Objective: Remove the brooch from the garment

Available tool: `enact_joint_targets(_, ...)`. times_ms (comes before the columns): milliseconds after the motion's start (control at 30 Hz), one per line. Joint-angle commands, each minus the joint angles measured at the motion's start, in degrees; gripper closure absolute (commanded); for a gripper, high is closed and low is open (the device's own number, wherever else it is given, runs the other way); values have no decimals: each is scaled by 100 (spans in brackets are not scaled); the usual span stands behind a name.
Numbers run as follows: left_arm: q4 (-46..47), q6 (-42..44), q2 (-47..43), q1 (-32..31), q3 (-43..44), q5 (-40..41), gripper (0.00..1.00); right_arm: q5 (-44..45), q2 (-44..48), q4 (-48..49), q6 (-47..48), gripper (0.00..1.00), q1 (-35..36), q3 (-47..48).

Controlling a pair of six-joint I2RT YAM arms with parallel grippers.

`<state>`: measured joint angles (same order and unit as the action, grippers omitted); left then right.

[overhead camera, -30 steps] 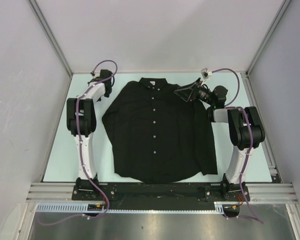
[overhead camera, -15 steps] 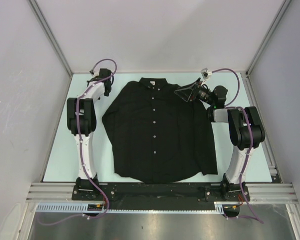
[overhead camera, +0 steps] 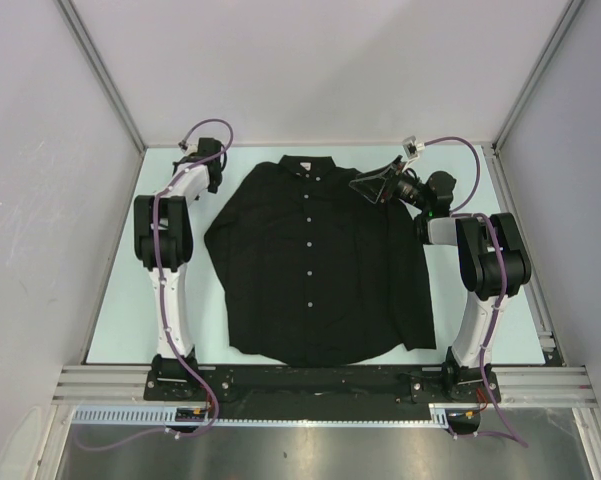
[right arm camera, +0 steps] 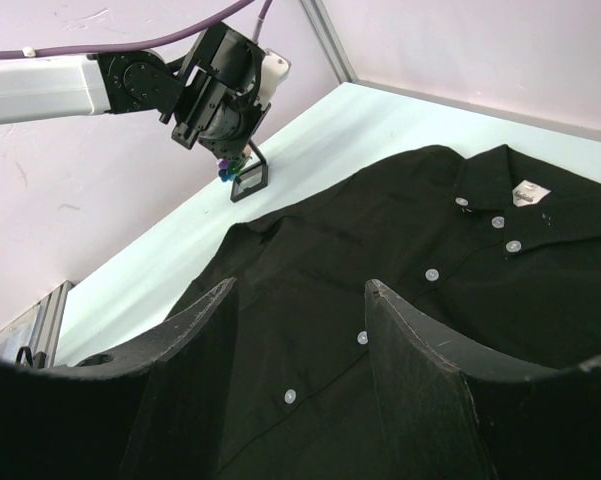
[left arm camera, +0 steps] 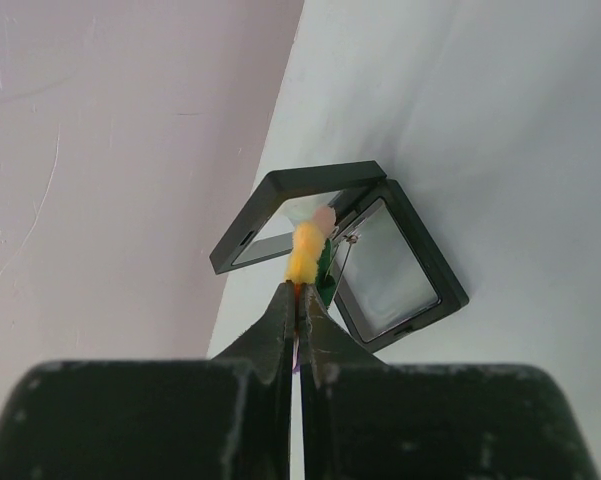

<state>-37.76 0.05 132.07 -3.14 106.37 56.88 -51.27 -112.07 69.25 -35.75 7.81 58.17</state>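
brooch point(left arm camera: 308, 252) is sitting off the garment point(overhead camera: 310, 270). It's pinched in the left gripper point(left arm camera: 300, 295), jaws closed tight on its edge. It's hanging over a small open black display case point(left arm camera: 385, 275) at roughly 10 o'clock from the shirt, in the far-left corner of the table point(overhead camera: 115, 320), right by the wall. So removal is looking done; what's remaining (my read) is lowering it into the case and letting go. Can't tell whether it's touching the case or hovering just above.

Right gripper point(right arm camera: 300, 292) is idling with jaws apart, holding nothing, above the shirt's shoulder at about 1 o'clock. Shirt is lying flat, buttoned, collar at 12.

Nothing is blocking the drop except the case's open lid half, sitting close beside the brooch. The wall is also crowding the wrist at 9.
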Motion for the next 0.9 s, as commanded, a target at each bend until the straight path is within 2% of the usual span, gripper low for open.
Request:
enact_joint_targets(0,119,135,47,50,271,262,100,29,-25,238,68,44,-17,10)
enact_joint_targets(733,111,223,372,59,385,288,100,-24,-113,484,-125,44,-43,10)
enact_joint_targets(867,93,188,381,59,385,262,95,-24,-104,484,-125,44,-61,10)
